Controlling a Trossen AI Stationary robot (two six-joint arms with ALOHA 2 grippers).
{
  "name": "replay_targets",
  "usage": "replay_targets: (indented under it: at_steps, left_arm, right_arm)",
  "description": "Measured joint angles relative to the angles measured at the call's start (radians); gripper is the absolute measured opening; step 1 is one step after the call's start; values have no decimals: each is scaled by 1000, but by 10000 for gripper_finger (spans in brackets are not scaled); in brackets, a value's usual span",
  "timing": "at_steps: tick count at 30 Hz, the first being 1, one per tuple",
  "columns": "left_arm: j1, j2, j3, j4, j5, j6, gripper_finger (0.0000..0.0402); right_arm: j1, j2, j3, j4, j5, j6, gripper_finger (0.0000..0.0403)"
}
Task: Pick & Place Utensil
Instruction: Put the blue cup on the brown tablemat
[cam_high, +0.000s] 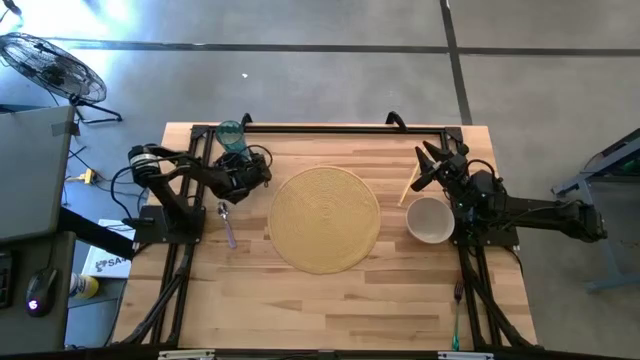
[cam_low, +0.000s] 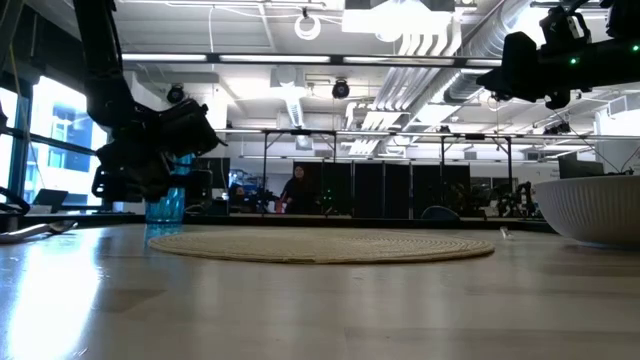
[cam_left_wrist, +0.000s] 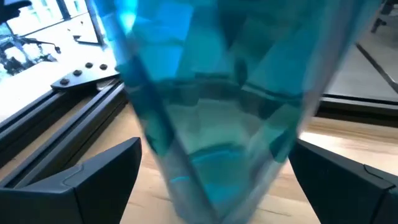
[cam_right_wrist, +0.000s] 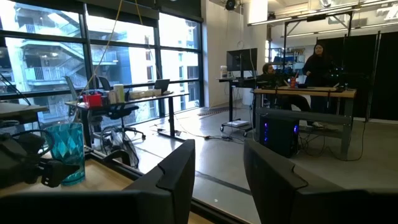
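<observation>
A blue faceted glass (cam_high: 231, 133) stands on its base near the table's far left corner and fills the left wrist view (cam_left_wrist: 217, 93). My left gripper (cam_high: 238, 152) (cam_left_wrist: 214, 162) is open, with one finger on either side of the glass's lower part. A spoon with a purple handle (cam_high: 227, 222) lies flat on the table left of the round woven mat (cam_high: 325, 218). A fork with a green handle (cam_high: 457, 312) lies by the right edge. My right gripper (cam_high: 431, 160) (cam_right_wrist: 217, 155) is open and raised above the table behind the white bowl (cam_high: 430, 220).
A pale wooden stick (cam_high: 409, 186) lies between the mat and the bowl. A black rail (cam_high: 320, 127) runs along the far edge of the table. Bare wood lies on the near half of the table. People stand in the room behind (cam_right_wrist: 318, 59).
</observation>
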Motion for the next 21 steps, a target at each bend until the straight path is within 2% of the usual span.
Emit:
replay_targets:
  at_steps: [5,13,21]
  left_arm:
    - [38,0,1,70,39,60,399]
    - [90,0,1,91,70,78,399]
    - [107,0,2,211,92,203,399]
  right_arm:
    - [0,0,0,0,0,0,129]
    - [0,0,0,0,0,0,129]
    - [0,0,0,0,0,0,129]
